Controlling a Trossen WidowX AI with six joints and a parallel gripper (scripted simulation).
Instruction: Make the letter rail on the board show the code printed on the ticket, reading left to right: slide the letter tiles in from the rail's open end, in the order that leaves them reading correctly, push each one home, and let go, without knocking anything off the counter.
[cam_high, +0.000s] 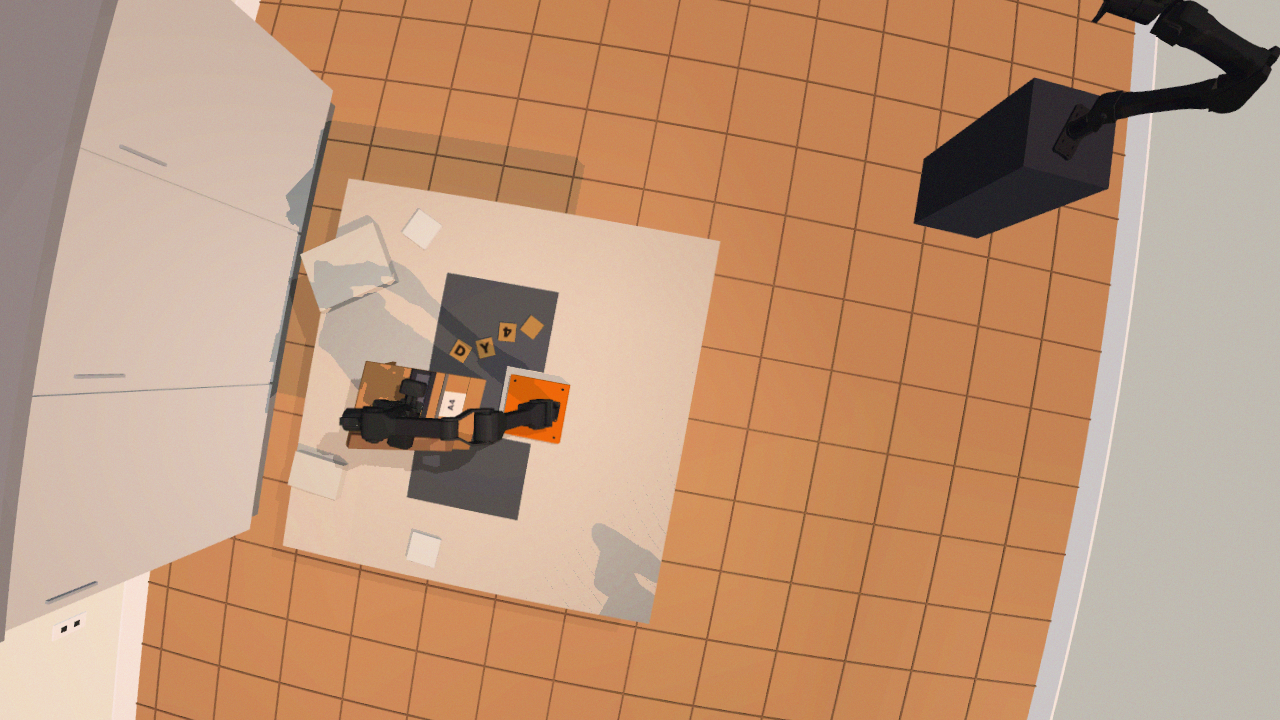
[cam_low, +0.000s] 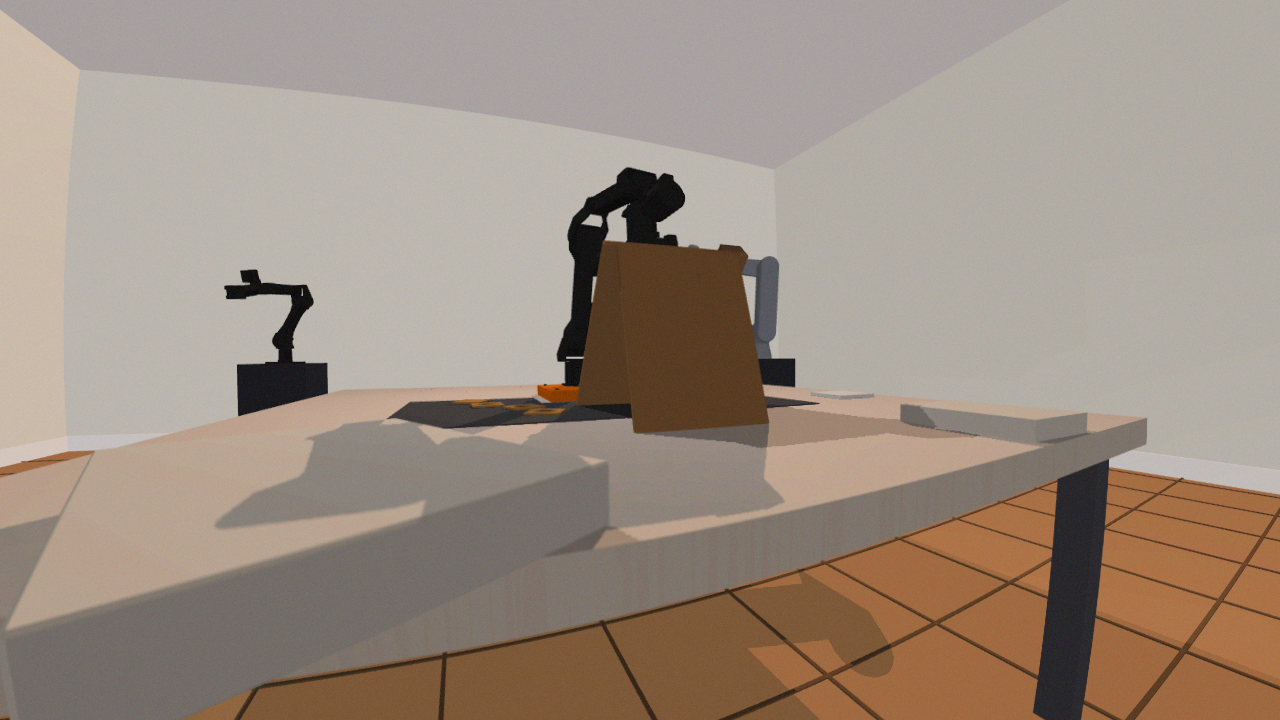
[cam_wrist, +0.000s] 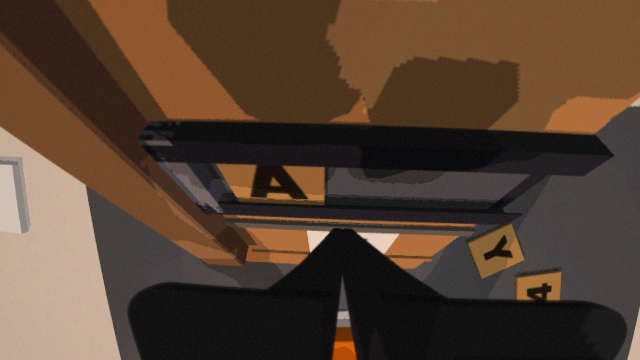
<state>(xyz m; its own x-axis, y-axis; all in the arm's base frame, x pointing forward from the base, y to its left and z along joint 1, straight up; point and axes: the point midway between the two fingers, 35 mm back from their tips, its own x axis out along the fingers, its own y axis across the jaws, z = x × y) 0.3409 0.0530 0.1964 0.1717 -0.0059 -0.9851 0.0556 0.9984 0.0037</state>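
Note:
The tilted wooden board (cam_high: 380, 377) (cam_low: 693, 349) (cam_wrist: 575, 112) carries the dark letter rail (cam_wrist: 350, 150). The A tile (cam_wrist: 280, 185) lies in the rail near its left end and reads upright; the channel right of it is bare. The ticket (cam_high: 452, 403) (cam_wrist: 314, 240) reads A4. Loose on the dark mat (cam_high: 465, 497) (cam_wrist: 600, 200) are the D tile (cam_high: 460, 350), the Y tile (cam_high: 485, 347) (cam_wrist: 495, 251), the 4 tile (cam_high: 506, 332) (cam_wrist: 538, 287) and a tile with no visible letter (cam_high: 532, 326). My gripper (cam_wrist: 341, 237) is shut and empty, its tips below the rail's lower lip in the wrist view.
The orange base plate (cam_high: 537, 420) (cam_low: 557, 392) stands beside the board. A large pale slab (cam_high: 349, 268) and a smaller slab (cam_high: 315, 477) (cam_low: 993, 420) lie near the counter's cabinet-side edge. Two small white squares, one (cam_high: 421, 228) toward each end, also lie on the counter (cam_high: 626, 358).

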